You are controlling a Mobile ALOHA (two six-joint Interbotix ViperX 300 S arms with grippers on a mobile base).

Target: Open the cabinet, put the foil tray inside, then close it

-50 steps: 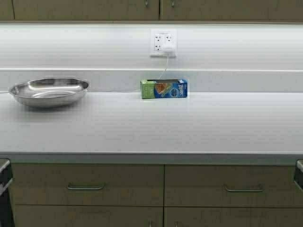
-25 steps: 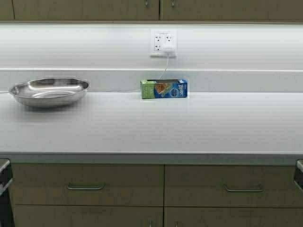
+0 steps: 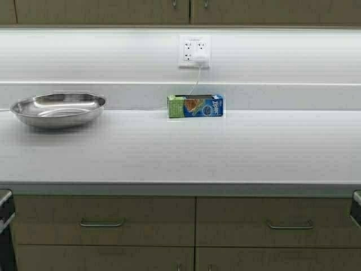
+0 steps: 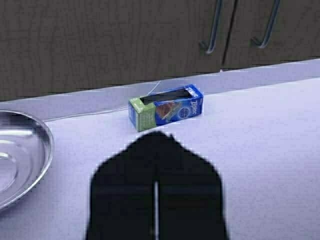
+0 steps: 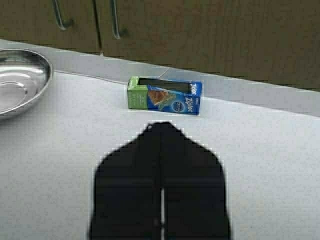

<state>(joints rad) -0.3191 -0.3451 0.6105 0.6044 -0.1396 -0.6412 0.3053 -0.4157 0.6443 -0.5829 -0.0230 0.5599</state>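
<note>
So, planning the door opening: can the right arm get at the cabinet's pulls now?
Probably yes: nothing stands between the shut right gripper and the pulls of the cabinet; only the box sits low on the counter.

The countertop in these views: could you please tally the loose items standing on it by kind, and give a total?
Steel bowl: 1
Zip-bag box: 1
Foil tray: 0 in view
Total on the countertop: 2
</note>
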